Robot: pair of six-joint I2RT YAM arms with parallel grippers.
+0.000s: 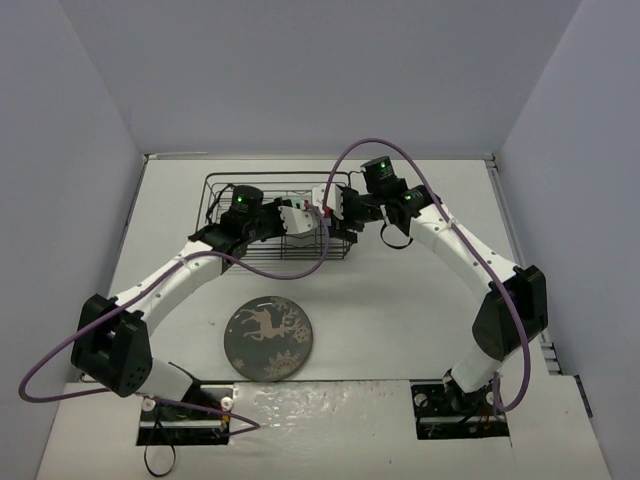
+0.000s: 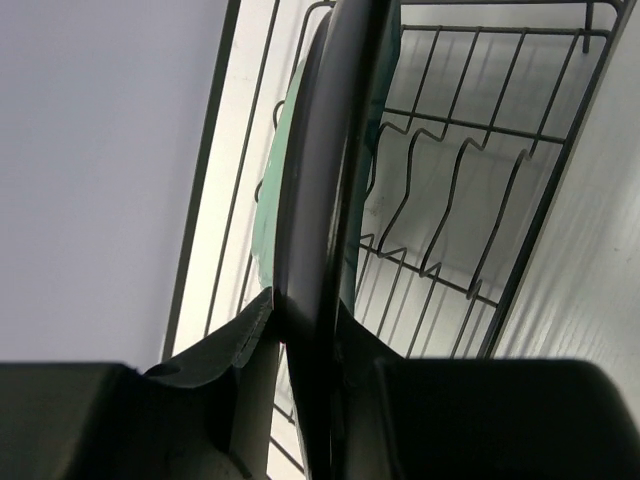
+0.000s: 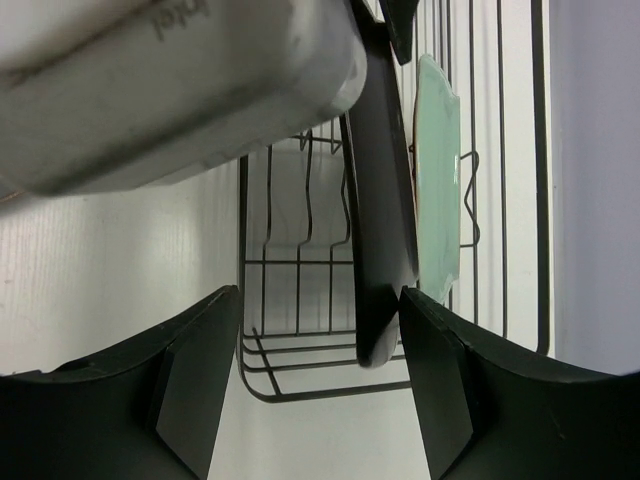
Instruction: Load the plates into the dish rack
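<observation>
The dish rack (image 1: 262, 243) stands at the back centre. In the left wrist view, my left gripper (image 2: 310, 340) is shut on the rim of the dark teal plate (image 2: 320, 180), which stands on edge inside the rack (image 2: 470, 180). The mint-green plate (image 2: 272, 180) stands upright just behind it. My right gripper (image 3: 320, 340) is open at the rack's other side; the teal plate's edge (image 3: 385, 220) sits between its jaws, close to the right finger. The mint plate (image 3: 438, 200) shows beyond. The grey deer plate (image 1: 268, 339) lies flat on the table, in front of the rack.
The two grippers (image 1: 300, 218) (image 1: 335, 205) meet over the rack's right half. The left wrist's camera housing (image 3: 180, 90) fills the upper left of the right wrist view. Several wavy slots (image 2: 440, 190) stand free in front of the teal plate. White walls enclose the table.
</observation>
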